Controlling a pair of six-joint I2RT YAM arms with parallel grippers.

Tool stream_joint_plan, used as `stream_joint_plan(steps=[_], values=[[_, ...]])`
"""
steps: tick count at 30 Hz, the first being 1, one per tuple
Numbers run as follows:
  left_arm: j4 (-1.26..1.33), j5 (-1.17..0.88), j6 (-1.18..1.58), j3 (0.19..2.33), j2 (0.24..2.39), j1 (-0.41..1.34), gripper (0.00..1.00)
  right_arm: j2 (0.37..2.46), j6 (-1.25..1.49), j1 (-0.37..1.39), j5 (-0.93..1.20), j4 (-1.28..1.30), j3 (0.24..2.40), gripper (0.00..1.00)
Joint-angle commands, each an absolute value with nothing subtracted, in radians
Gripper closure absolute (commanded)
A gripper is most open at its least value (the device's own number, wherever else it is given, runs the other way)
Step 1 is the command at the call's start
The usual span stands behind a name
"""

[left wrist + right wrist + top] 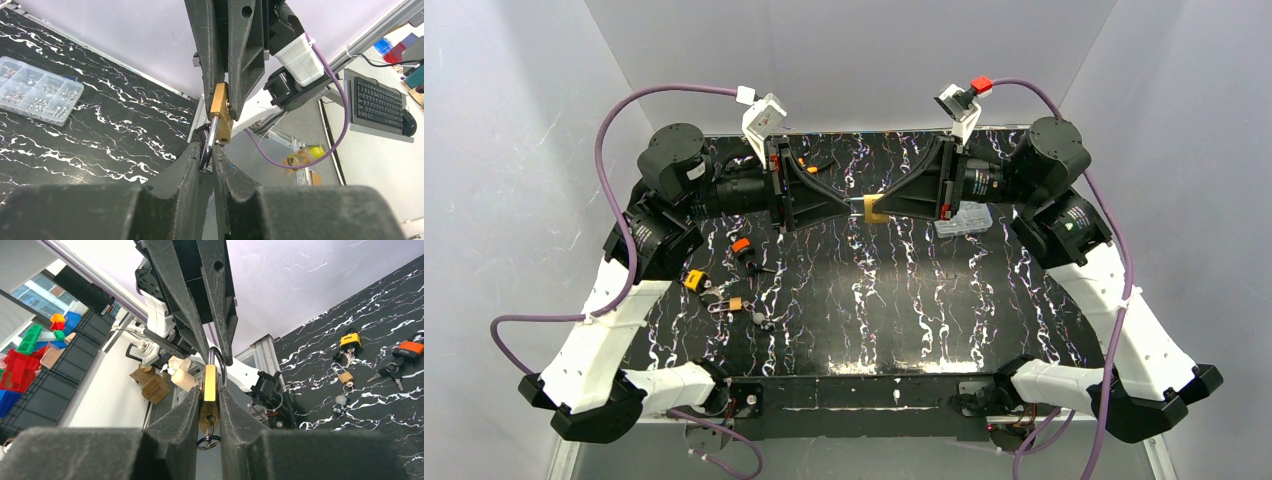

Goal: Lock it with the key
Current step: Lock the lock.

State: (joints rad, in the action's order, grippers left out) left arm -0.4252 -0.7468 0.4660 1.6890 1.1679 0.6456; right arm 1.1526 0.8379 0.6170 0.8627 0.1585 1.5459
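2 grips on the padlock [875, 209]: right fingers [181, 415] clamp its body, left fingers [186, 165] its shackle [212, 131].

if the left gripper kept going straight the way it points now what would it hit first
The left gripper points at the right gripper and pinches the silver shackle of the small brass padlock. Straight on it would likely meet the padlock's body first, then the right gripper clamping it.
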Motion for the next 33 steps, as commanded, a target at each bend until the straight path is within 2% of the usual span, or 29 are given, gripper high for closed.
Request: stream_joint_plan(steps=[1,6,23,33], values=[[-0.413,-0.76,0.466,1.696,1.154,0.647,0.88,1.129,0.83,0.615,0.852,0.103,1.555,0.99],[-0.414,-0.76,0.473,1.697,1.154,0.647,1.0,1.125,0.826,0.616,0.845,0.094,1.548,0.99],[-0.405,-0.672,0.598,1.716,1.216,0.722,1.0,1.069,0.775,0.661,0.787,-0.027,1.424,0.99],[-0.432,-0.59,0.546,1.74,1.257,0.812,1.0,1.097,0.788,0.713,0.772,-0.04,1.423,0.99]])
